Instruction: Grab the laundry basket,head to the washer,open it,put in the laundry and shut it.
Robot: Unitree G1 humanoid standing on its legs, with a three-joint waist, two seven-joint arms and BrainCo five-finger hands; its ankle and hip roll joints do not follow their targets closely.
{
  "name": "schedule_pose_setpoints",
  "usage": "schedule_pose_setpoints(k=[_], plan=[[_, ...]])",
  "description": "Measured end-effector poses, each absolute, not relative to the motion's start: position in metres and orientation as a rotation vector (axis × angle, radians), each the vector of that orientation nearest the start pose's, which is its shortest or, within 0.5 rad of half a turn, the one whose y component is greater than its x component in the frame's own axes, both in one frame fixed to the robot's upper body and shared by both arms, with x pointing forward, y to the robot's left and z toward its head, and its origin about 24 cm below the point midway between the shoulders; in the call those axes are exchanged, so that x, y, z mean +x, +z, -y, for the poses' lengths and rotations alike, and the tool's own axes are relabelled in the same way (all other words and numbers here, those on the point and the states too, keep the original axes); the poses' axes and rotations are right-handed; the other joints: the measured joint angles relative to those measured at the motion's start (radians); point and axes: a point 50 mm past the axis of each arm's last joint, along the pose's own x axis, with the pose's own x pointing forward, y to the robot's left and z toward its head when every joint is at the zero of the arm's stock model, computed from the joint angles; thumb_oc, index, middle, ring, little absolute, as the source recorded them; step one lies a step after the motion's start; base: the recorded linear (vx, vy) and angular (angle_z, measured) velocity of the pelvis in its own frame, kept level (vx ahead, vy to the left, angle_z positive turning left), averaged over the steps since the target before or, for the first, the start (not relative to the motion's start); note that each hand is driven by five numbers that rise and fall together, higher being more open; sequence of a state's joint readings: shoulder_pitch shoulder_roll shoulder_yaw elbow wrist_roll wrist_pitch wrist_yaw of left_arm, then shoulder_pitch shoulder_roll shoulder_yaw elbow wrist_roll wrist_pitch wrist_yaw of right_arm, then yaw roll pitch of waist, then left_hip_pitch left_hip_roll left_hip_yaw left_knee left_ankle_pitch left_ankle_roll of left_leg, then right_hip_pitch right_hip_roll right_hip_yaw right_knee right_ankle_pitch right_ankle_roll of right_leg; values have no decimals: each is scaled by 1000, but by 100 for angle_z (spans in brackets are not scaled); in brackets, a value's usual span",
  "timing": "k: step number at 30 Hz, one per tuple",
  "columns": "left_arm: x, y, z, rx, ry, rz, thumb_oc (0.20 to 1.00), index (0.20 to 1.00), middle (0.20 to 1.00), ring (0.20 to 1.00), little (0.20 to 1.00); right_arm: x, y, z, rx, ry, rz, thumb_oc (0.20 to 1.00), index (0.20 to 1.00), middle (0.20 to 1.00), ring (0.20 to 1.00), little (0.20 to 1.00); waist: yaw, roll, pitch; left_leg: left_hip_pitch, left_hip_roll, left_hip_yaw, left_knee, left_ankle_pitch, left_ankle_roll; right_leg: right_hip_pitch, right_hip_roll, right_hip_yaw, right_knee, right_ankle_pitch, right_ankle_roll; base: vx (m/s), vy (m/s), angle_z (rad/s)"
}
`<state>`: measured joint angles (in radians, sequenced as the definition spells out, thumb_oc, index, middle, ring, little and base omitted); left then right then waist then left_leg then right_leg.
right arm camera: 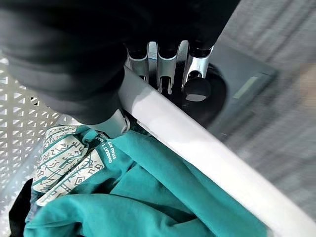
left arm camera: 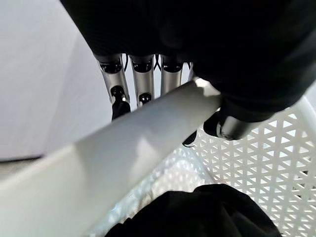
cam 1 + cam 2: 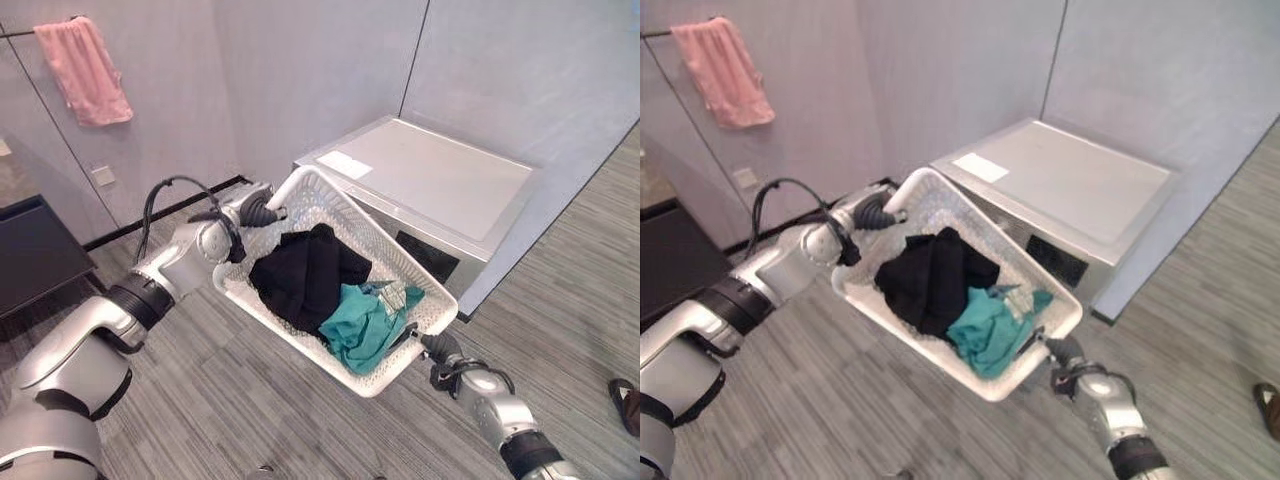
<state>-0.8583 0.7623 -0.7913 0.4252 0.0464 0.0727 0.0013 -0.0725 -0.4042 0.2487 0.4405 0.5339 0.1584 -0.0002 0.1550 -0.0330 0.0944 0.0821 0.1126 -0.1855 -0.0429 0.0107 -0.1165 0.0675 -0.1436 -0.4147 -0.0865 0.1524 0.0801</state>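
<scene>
White laundry basket (image 3: 330, 205) clamped at opposite rims by left hand (image 3: 262, 210) and right hand (image 3: 437, 347), curled fingers (image 2: 143, 81) confirmed in wrist views, washer (image 3: 440, 190) seen from head.

Shoe (image 3: 627, 402) cut by frame edge.

laundry (image 3: 330, 285) lies in the basket (image 3: 300, 195), the washer (image 3: 440, 185) just behind it.

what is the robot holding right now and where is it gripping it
The white laundry basket, by its rim at opposite ends: left hand on one end, right hand on the other.
</scene>
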Motion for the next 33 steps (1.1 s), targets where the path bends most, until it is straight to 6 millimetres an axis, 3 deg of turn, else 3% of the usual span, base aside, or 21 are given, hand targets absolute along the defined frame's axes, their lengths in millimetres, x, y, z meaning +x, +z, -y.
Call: schedule_pose_setpoints(k=[7, 9, 18, 23, 26, 29, 33], plan=[[335, 101, -182, 963, -384, 9, 200, 200, 200, 200, 200, 207, -66, 216, 89, 15, -644, 200, 200, 200, 200, 200, 0, -3, 77, -33, -1, -5, 8, 4, -2, -27, 0, -4, 0, -1, 3, -68, 0, 1], [326, 85, -188, 936, -405, -56, 200, 200, 200, 200, 200, 206, -67, 219, 54, 10, -651, 200, 200, 200, 200, 200, -8, -3, 103, -47, 1, -5, 8, 7, -2, -41, 2, -4, 0, 6, -5, -57, -3, 1], [295, 52, -210, 793, -364, -163, 200, 200, 200, 200, 200, 212, -59, 226, 60, -21, -589, 200, 200, 200, 200, 200, -6, 13, 167, -67, 0, -11, 9, 8, -3, -54, 1, -7, 0, 0, -1, -35, 3, 2], [280, 43, -220, 746, -337, -185, 200, 200, 200, 200, 200, 217, -56, 223, 73, -30, -552, 200, 200, 200, 200, 200, -4, 22, 190, -86, -2, -23, 18, 7, -2, -67, 1, -13, 0, 0, 2, -3, -1, 3], [262, 25, -228, 684, -123, -209, 200, 200, 200, 200, 200, 218, -66, 205, 33, 6, -579, 200, 200, 200, 200, 200, -72, 29, 167, -80, 34, 162, -34, 14, 25, -88, -13, 38, 0, -6, 5, 5, -32, -15], [256, 15, -224, 653, -101, -237, 200, 200, 200, 200, 200, 205, -77, 203, 13, 13, -642, 200, 200, 200, 200, 200, -115, 46, 152, -80, 25, 195, -53, 35, 45, -99, -20, 56, 0, 5, 16, 3, -7, -2], [251, 9, -219, 641, -105, -254, 200, 200, 200, 200, 200, 198, -82, 205, 4, 9, -670, 200, 200, 200, 200, 200, -137, 65, 127, -61, 14, 197, -48, 48, 27, -79, -30, 62, 0, 7, 18, 16, 0, 9]])
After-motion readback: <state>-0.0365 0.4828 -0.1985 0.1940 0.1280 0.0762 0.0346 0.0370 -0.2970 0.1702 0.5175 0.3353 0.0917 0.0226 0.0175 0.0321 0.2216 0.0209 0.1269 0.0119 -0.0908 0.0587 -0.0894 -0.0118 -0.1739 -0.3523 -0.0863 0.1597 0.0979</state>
